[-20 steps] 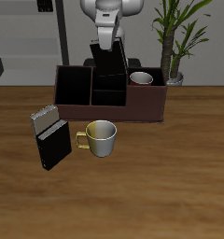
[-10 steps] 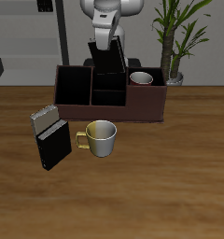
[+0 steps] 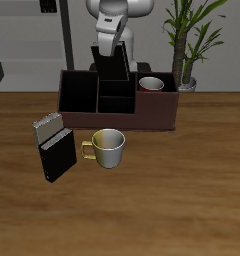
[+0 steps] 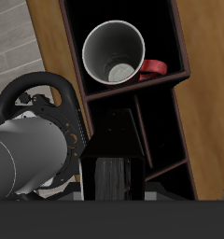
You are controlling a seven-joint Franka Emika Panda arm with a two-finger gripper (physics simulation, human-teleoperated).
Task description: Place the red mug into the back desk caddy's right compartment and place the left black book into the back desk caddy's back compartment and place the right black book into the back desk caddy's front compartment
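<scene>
A little lower than half a second ago, the gripper (image 3: pixel 114 62) hangs over the middle of the dark brown desk caddy (image 3: pixel 162 117), holding a black book (image 3: pixel 115 66) upright above the caddy's back middle compartment. From the wrist view the book's pale page edges (image 4: pixel 116 179) sit between the fingers, which are closed on its covers, and the narrow middle compartments lie directly beneath it.

In the caddy's end compartment nearest the potted plant (image 3: pixel 188 40) stands the red mug (image 3: pixel 151 84); the wrist view shows its pale inside and red handle (image 4: pixel 153 68) within the walls. That mug has not moved.

Out on the wooden table (image 3: pixel 182 190), nearer the front edge, the second black book (image 3: pixel 56 157) stands upright just in front of a grey book (image 3: pixel 48 127), the two close together. Beside them sits a cream mug (image 3: pixel 108 148) with a yellow handle, open end up. None of these has shifted.
</scene>
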